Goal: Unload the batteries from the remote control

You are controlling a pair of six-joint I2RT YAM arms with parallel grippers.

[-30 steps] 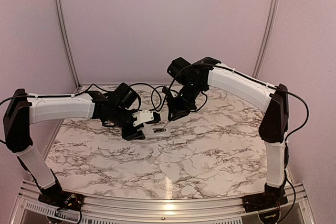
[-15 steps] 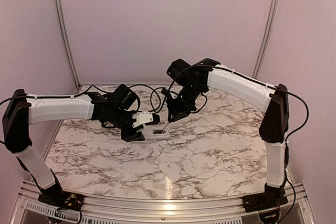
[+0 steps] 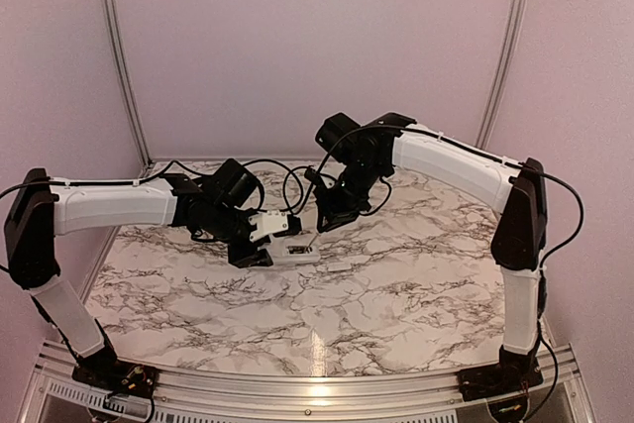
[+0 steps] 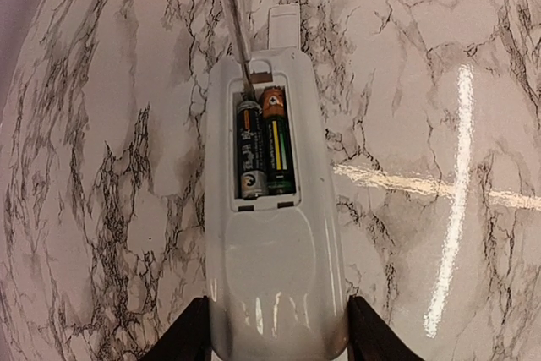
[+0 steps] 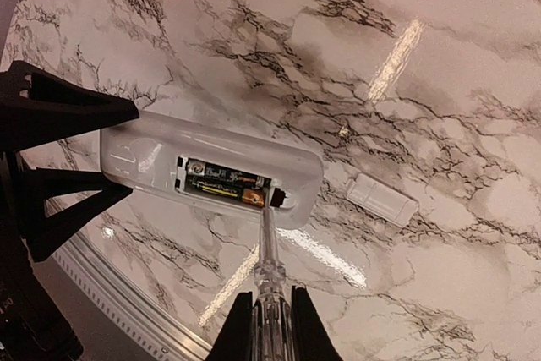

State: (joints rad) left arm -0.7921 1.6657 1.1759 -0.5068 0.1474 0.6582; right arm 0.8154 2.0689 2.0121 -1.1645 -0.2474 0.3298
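Left claw (image 4: 275, 331): part-open, its two black fingers (image 4: 182, 340) clamped on either side of the rounded near end of the remote control (image 4: 275, 276).
Remote control: it sticks straight out from the left claw, down by the marble table (image 3: 396, 294) near its middle. I cannot tell whether it rests on the marble or hangs just above it. Its back faces up and the battery bay is uncovered.
Batteries (image 4: 264, 150): two of them lie side by side in the bay, well out from the left claw's fingers. One is mostly black. The other is dark green with an orange end.
Right claw (image 5: 269, 327): closed tight on the clear handle of a screwdriver (image 5: 266, 251).
Screwdriver: its thin metal shaft slants down from the right claw, and the tip is at the far end of the bay, right at the battery ends.
Cover (image 5: 382, 199): a small white plate, flat on the marble just past the remote's far end and not touching it.
Left wrist view: gives the battery colours and the grip on the remote, but of the right arm only the tool.
Right wrist view: shows the handle pinched between its own fingers, and the whole cover.
Top view: shows both arms meeting over the table, with the batteries too small to make out.
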